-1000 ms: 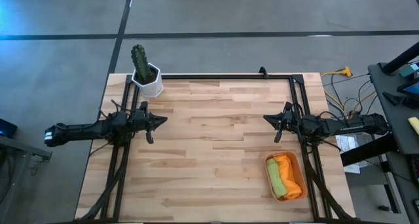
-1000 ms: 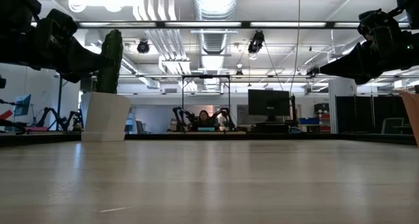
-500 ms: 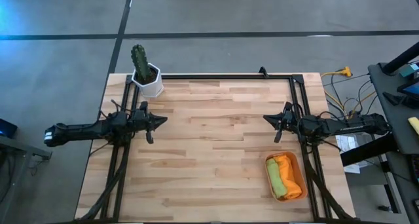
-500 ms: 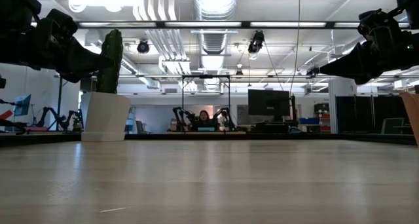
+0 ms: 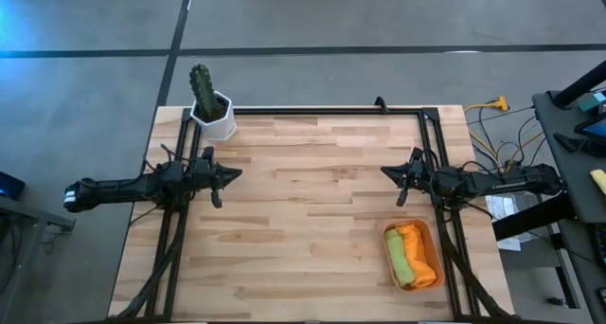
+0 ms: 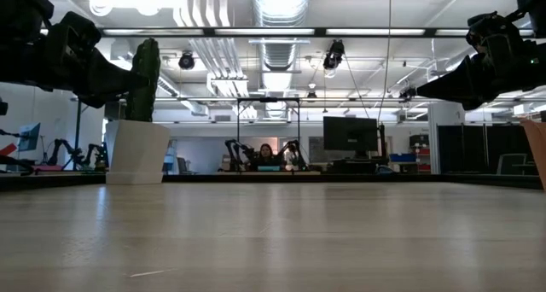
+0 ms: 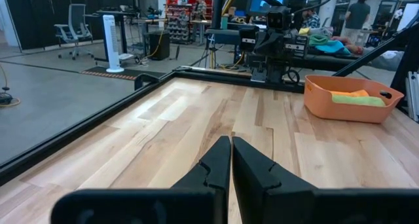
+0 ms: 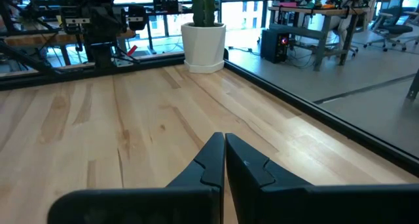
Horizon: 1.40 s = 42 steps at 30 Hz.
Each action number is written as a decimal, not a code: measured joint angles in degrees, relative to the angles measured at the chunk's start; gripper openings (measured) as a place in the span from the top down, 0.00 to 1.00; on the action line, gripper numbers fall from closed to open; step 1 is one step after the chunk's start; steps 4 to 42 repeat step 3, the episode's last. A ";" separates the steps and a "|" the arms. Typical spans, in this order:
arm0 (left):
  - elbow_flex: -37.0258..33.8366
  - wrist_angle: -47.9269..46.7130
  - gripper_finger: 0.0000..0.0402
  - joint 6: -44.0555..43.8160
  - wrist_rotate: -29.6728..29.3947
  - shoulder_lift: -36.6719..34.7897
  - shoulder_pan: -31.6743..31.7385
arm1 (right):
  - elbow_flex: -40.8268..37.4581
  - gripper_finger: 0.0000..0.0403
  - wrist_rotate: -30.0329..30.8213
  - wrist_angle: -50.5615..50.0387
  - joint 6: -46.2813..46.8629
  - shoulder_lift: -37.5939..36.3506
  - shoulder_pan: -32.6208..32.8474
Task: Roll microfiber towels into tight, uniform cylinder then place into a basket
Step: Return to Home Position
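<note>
Overall: both arms hang idle above opposite sides of the table [image 5: 312,220], each pointing inward toward the middle.
Left gripper [image 5: 235,173]: above the left side of the table, near the frame rail, well apart from the basket.
Left jaws: closed, the two fingers [image 7: 216,160] lying flat against each other with only a thin seam between them; nothing is held.
Right gripper [image 5: 384,171]: above the right side of the table, facing the left gripper across bare wood.
Right jaws: closed, fingers [image 8: 211,155] pressed together; nothing is held.
Basket [image 7: 347,110]: stands on the table near the front right corner, just beside the right-hand frame rail and nearer the front edge than the right gripper.
Green towel [image 5: 398,258]: rolled, lying lengthwise in the basket along the side toward the table's middle.
Orange towel [image 5: 419,251]: in the same basket, touching the green towel, on the side toward the table's right edge.
White pot [image 5: 219,121]: stands at the back left corner of the table and holds an upright cactus [image 5: 201,81].
Room beyond: a person [image 6: 267,154] sits at a far desk in the low view, with a dark monitor [image 6: 350,135] to one side.
</note>
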 joint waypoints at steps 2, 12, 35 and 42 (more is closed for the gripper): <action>0.00 0.01 1.00 0.00 -0.02 0.00 0.02 | 0.00 0.98 0.00 0.00 0.01 -0.01 -0.01; 0.00 0.01 1.00 0.00 -0.02 0.00 0.00 | 0.00 0.98 0.02 0.00 0.01 0.00 0.00; 0.00 0.01 1.00 0.00 -0.02 0.00 0.00 | 0.00 0.98 0.02 0.00 0.01 0.00 0.00; 0.00 0.01 1.00 0.00 -0.02 0.00 0.00 | 0.00 0.98 0.02 0.00 0.01 0.00 0.00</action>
